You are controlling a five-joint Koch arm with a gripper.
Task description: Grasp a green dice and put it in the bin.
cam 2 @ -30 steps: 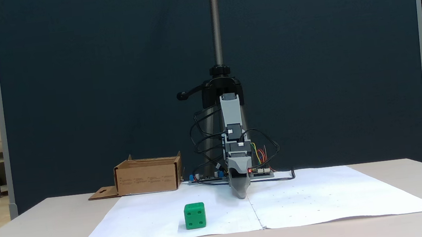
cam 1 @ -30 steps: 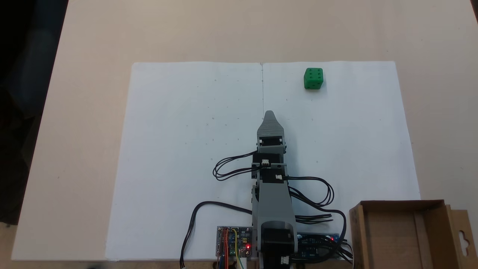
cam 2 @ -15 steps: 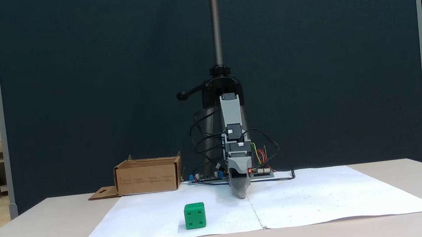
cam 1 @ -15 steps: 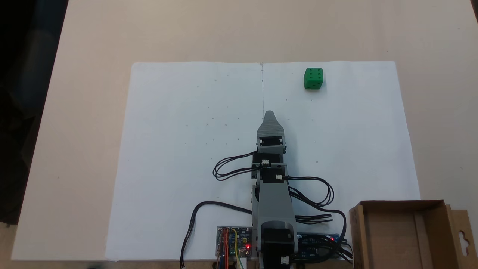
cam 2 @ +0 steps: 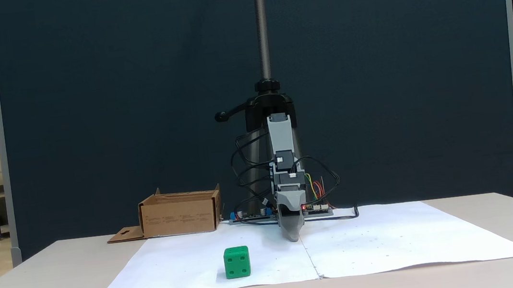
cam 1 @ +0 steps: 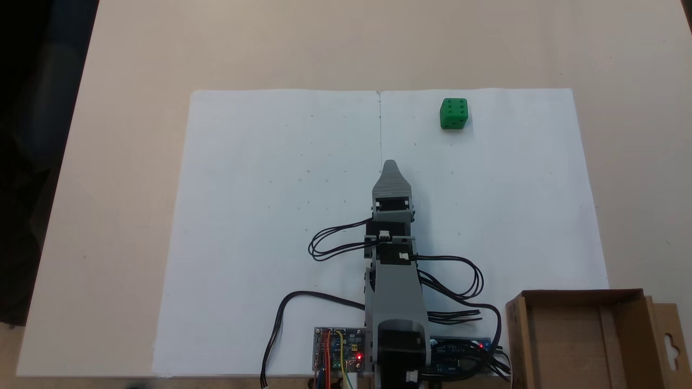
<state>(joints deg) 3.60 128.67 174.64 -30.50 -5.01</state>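
Fixed view, worktop point(cam 1: 135, 48): beige, under white paper sheet point(cam 1: 259, 227).
Backdrop: dark blue panel point(cam 2: 133, 80).
Tool point(cam 1: 390, 165): empty; jaw opening cannot be told.

Open white paper point(cam 1: 270, 227) lies between the gripper point(cam 1: 390, 163) and the green dice point(cam 1: 453, 113), with the bin point(cam 1: 584, 296) well apart beside the arm's base

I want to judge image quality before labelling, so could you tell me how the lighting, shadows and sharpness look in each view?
In a fixed view from above, light is even and soft, the green dice sharp with six pips readable. In a fixed view from the front, the dice casts a faint shadow on the white paper; the dark backdrop is without glare.
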